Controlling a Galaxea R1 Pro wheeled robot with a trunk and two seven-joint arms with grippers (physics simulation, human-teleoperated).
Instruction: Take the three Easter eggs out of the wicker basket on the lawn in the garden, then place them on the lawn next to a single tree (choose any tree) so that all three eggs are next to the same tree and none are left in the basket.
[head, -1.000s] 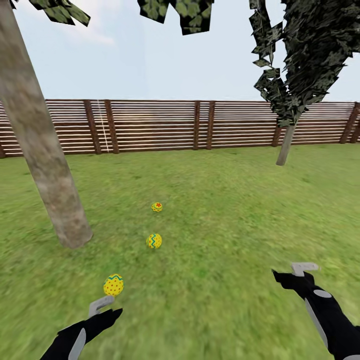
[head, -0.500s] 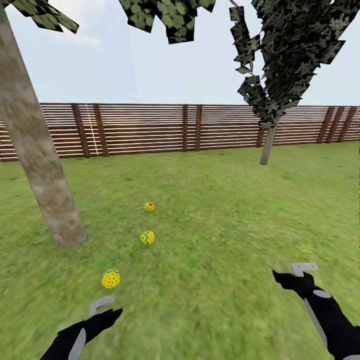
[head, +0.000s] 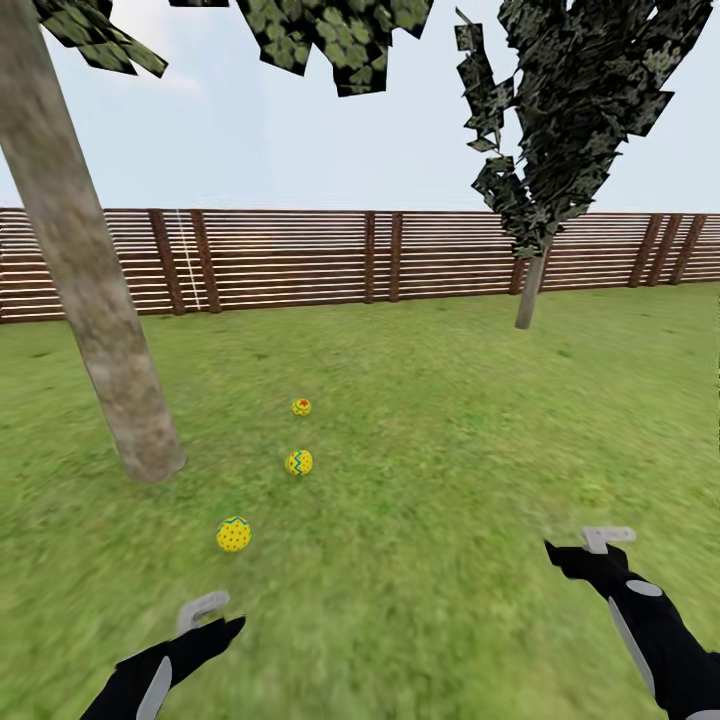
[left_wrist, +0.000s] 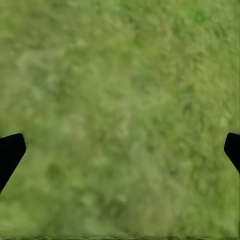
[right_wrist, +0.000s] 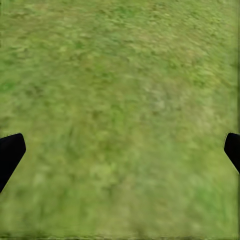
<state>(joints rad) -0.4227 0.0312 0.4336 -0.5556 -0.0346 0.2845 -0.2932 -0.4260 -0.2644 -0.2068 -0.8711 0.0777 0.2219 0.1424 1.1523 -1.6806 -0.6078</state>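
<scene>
Now three Easter eggs (head: 233, 534) (head: 299, 462) (head: 301, 407) lie on the lawn (head: 450, 430) left of centre, near the slanted tree (head: 95, 300). My left gripper (left_wrist: 120, 150) and right gripper (right_wrist: 120, 150) are spread wide, empty, over grass.

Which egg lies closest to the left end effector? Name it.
The nearest Easter egg, speckled yellow with a teal zigzag, just ahead of the left end effector; the other two eggs lie farther out.
</scene>
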